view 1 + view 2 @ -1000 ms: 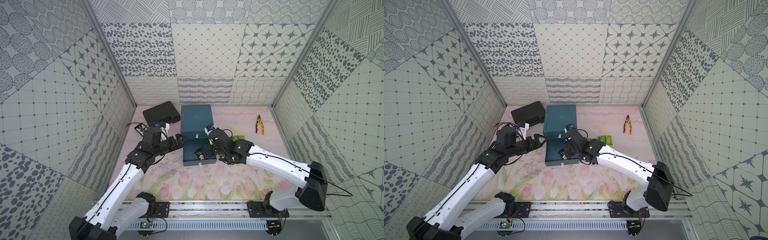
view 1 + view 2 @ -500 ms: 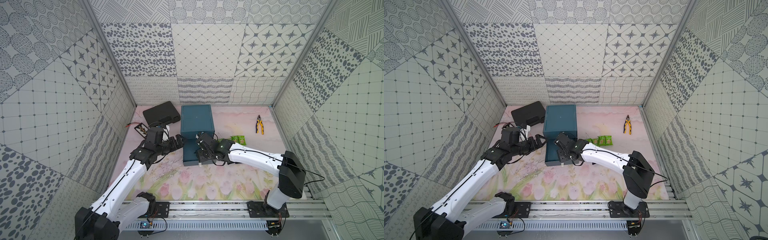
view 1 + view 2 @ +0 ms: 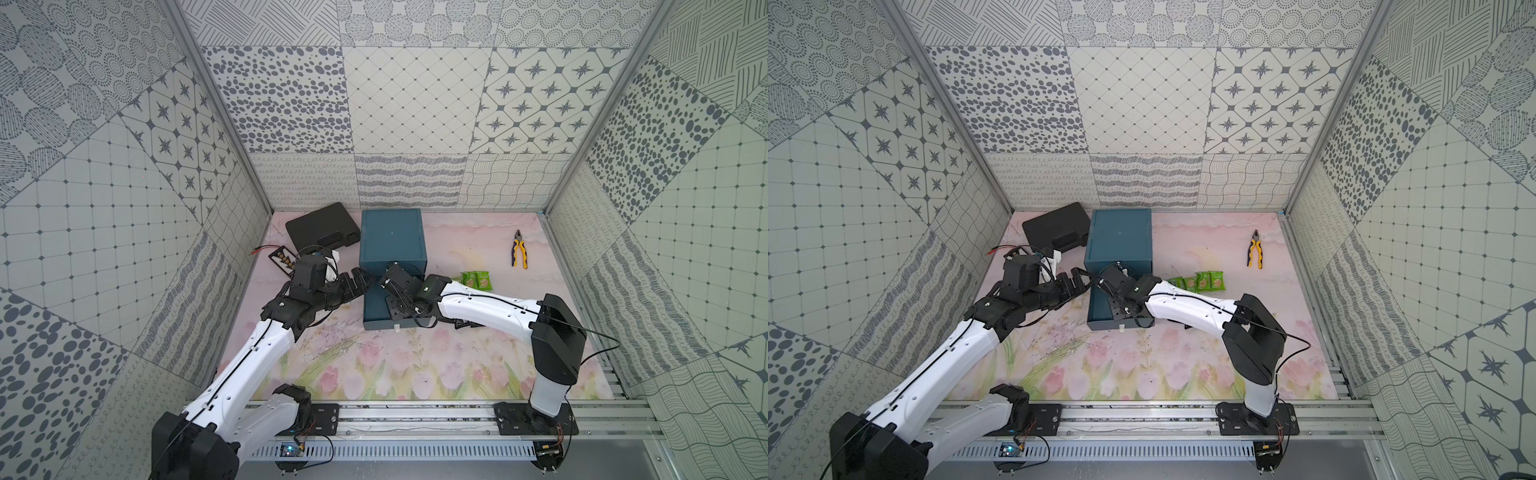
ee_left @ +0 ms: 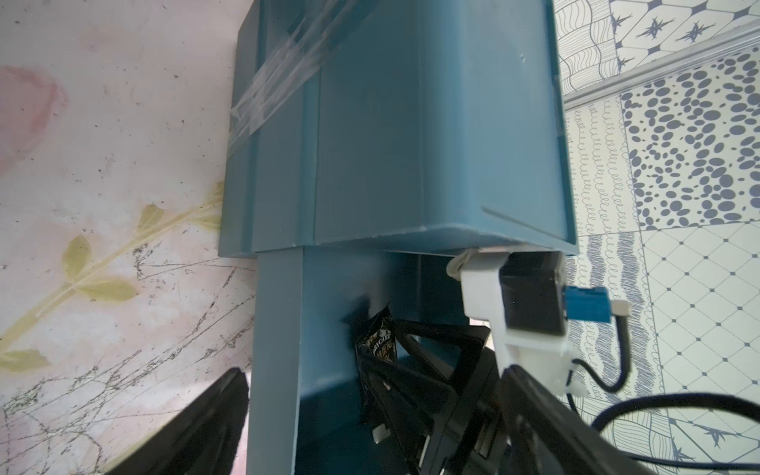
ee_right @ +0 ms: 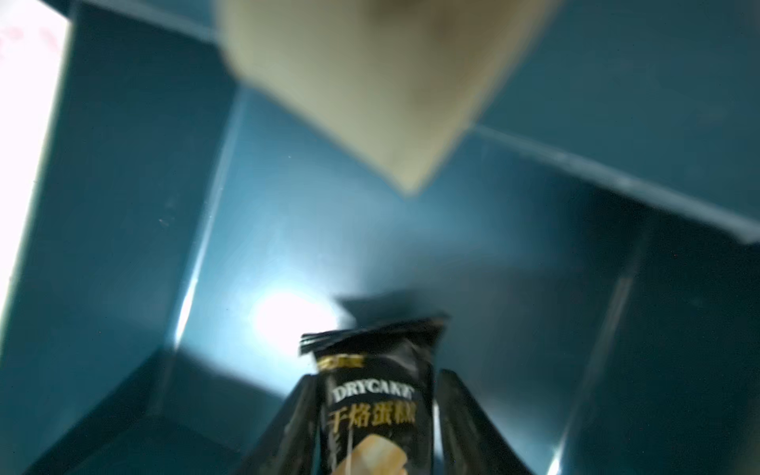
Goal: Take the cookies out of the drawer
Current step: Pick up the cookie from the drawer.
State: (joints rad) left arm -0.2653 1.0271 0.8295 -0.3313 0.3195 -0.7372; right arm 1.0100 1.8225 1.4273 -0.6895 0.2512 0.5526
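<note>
Drawer (image 3: 373,309) open, black packet (image 5: 375,407) between the right fingers

The floral tabletop (image 3: 415,361) is spread over the lower middle of both top views. A blue cabinet (image 3: 392,237) is stood at its far side, at centre frame, and the drawer is drawn out of it toward the lower edge. A black case (image 3: 322,226) is laid just left of the cabinet, at the upper left of the tabletop. The left end effector (image 3: 362,283) is held just beside the drawer's left wall, with its jaws spread wide. The right end effector (image 5: 376,376) is lowered into the drawer. In the right wrist view its fingers (image 5: 452,395) are closing on both sides of the black packet, one of the cookies, which is upright. A row of green packets (image 3: 476,280), more of the cookies, is laid on the tabletop just right of the drawer. Yellow-handled pliers (image 3: 519,253) are laid well apart, toward the upper right.
</note>
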